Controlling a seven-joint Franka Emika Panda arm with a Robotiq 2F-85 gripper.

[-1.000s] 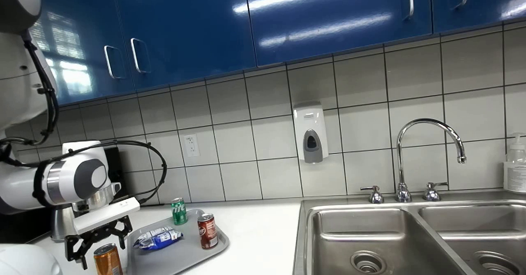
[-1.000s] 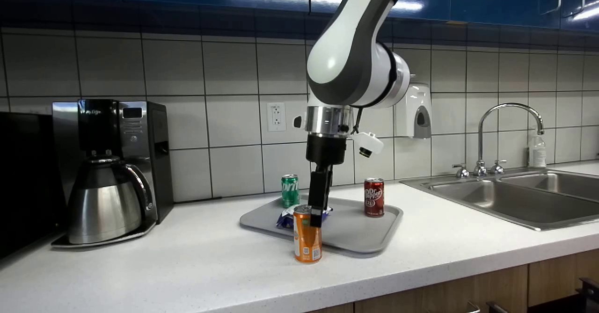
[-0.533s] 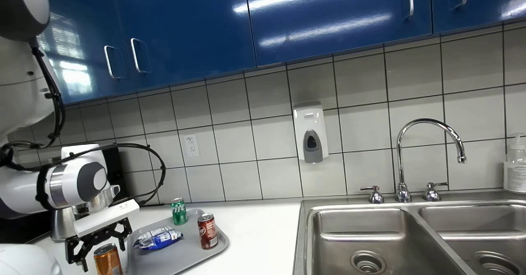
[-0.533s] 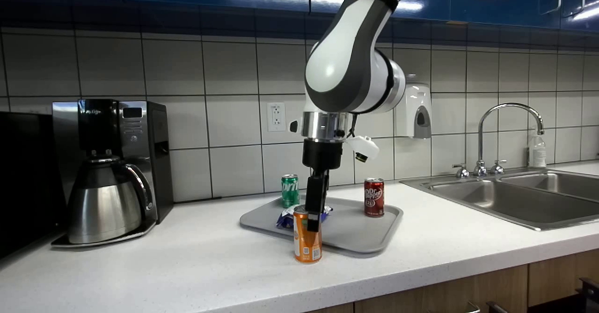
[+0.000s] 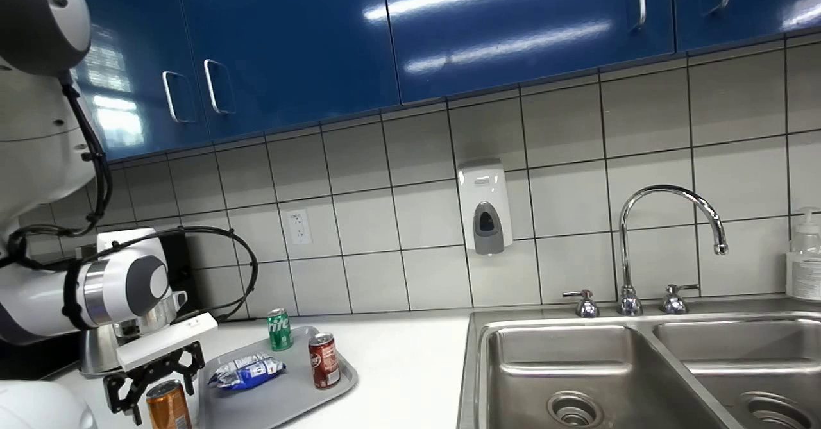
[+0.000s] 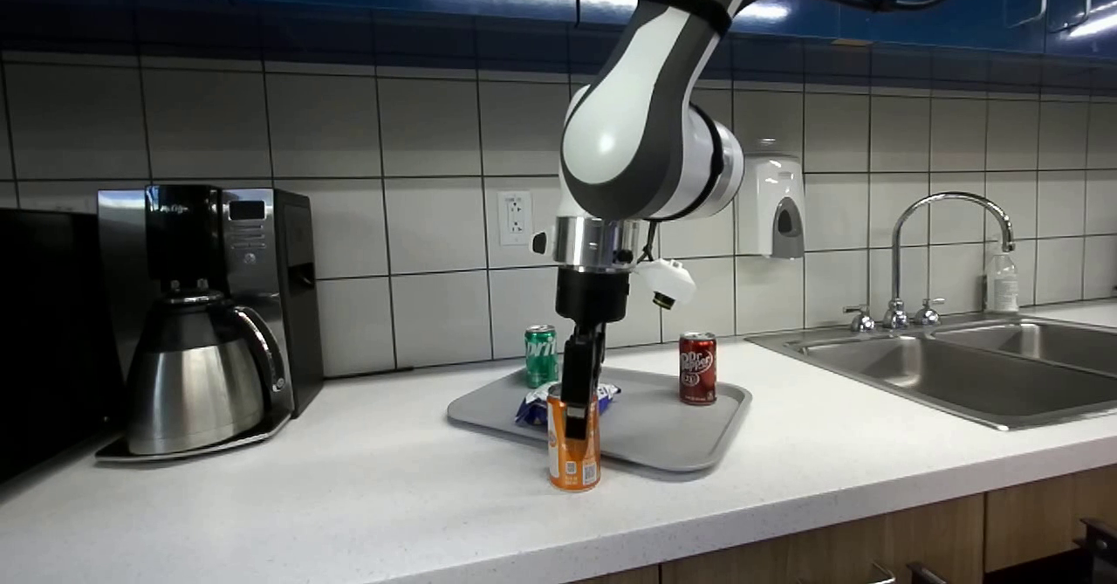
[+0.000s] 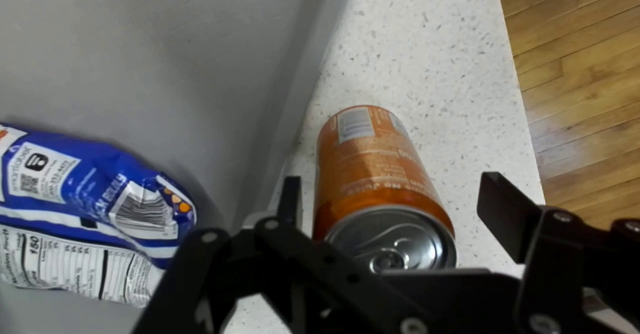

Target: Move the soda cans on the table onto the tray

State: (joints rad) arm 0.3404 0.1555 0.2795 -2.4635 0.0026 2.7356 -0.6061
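The orange soda can [image 6: 573, 462] stands upright on the white table [image 6: 349, 505], just beside the tray [image 6: 668, 436]. It also shows in an exterior view [image 5: 169, 406] and in the wrist view [image 7: 370, 159]. The red soda can [image 6: 697, 370] stands upright on the tray; it also shows in an exterior view [image 5: 324, 360]. My gripper [image 7: 394, 201] is open and points down, with its fingers on either side of the orange can's upper part. In the wrist view a gap shows between the can and the right finger [image 7: 507, 214]; the left finger is closer to it.
A green can [image 6: 541, 357] and a blue snack bag [image 7: 100, 189] are on the tray. A coffee maker [image 6: 205, 322] stands at the back. A steel double sink [image 5: 571, 378] adjoins the table. The table's front edge [image 7: 520, 94] is near the orange can.
My gripper has moved down and slightly left in an exterior view, so its fingers sit lower around the orange can. The cans and the tray have not moved.
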